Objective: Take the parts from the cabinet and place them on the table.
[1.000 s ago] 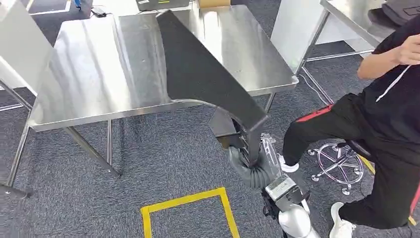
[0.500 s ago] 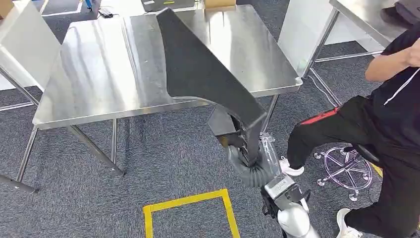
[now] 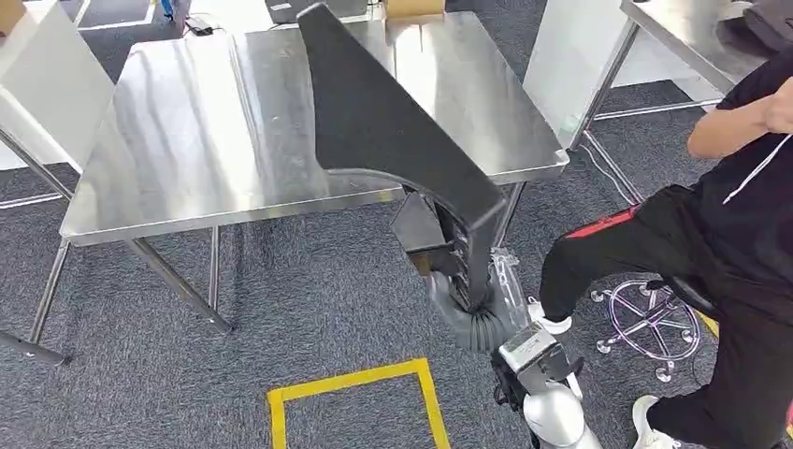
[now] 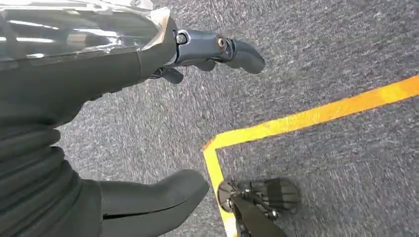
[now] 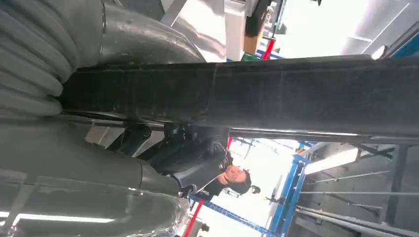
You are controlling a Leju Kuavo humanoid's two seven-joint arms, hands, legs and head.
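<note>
Left robot hand (image 4: 163, 163) hangs over the carpet by the yellow floor tape (image 3: 351, 379), fingers apart, holding nothing. At five o'clock in the head view, the right robot hand (image 3: 468, 313) is clenched around the lower end of the long black part (image 3: 388, 140), which slants up toward twelve o'clock over the steel bench (image 3: 187, 140). Gripped at one end, it could twist loose or knock the bench edge. A person (image 3: 720, 234) sits at three o'clock.
</note>
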